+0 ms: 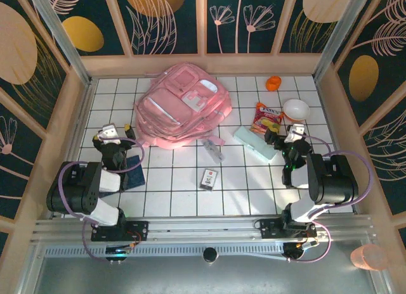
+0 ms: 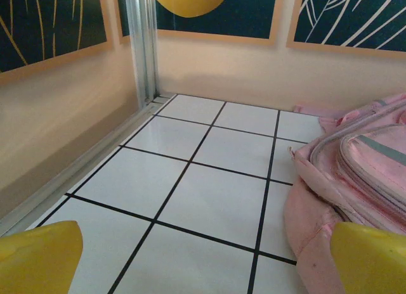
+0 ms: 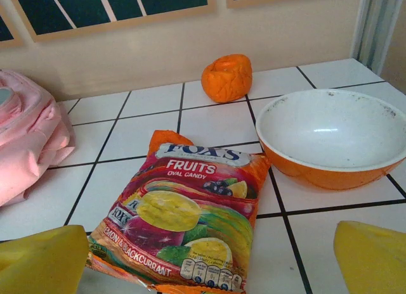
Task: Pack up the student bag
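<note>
spreads left gripper (image 2: 203,262) wide and empty, student bag (image 2: 355,173) just right of it. spreads right gripper (image 3: 203,259) wide too, sweet packet (image 3: 184,211) just ahead.

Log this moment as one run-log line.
left gripper open, empty | right gripper open, empty, facing candy packet and bowl | student bag on table, untouched

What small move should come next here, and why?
Probably ease the right gripper forward and down onto the candy packet: its jaws stand open and empty, the packet lies flat on the tiles straight ahead of them, and it is not yet in the student bag.
</note>
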